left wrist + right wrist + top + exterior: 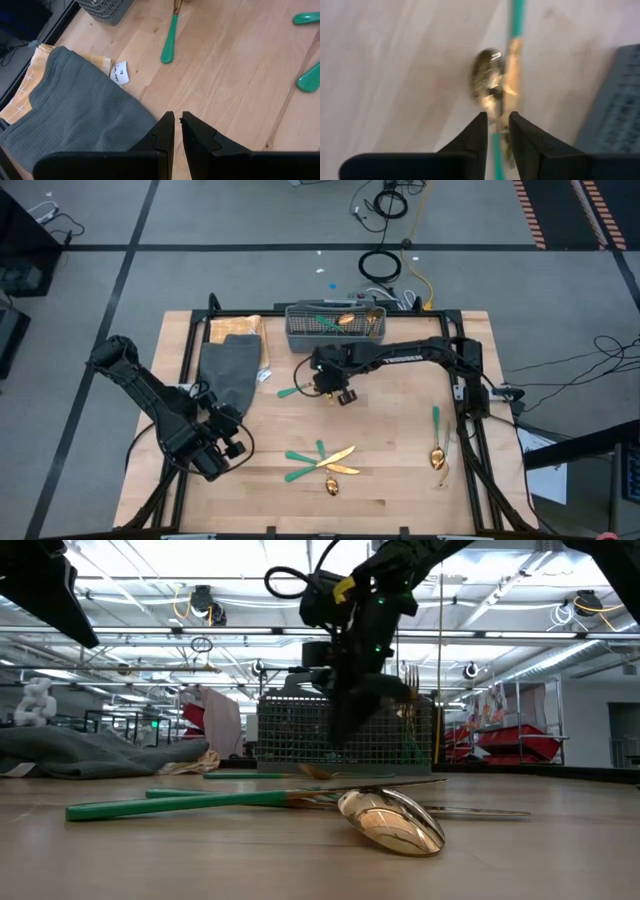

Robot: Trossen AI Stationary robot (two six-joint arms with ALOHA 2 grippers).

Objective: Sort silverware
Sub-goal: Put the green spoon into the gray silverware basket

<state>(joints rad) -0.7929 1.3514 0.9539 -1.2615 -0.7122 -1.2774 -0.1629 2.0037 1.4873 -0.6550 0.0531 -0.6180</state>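
Right pincer [497, 131] tips nearly together above green-handled utensils, by basket [620, 105].

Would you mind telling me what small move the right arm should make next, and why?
Probably lower a little toward the utensils. The right gripper sits low beside the mesh basket, its fingers narrowly parted above the green-handled utensils; nothing is gripped yet, so it must go down to one first.

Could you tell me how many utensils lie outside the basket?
7 utensils: three crossed in front, two near the right edge, two by the right gripper; others may be hidden.
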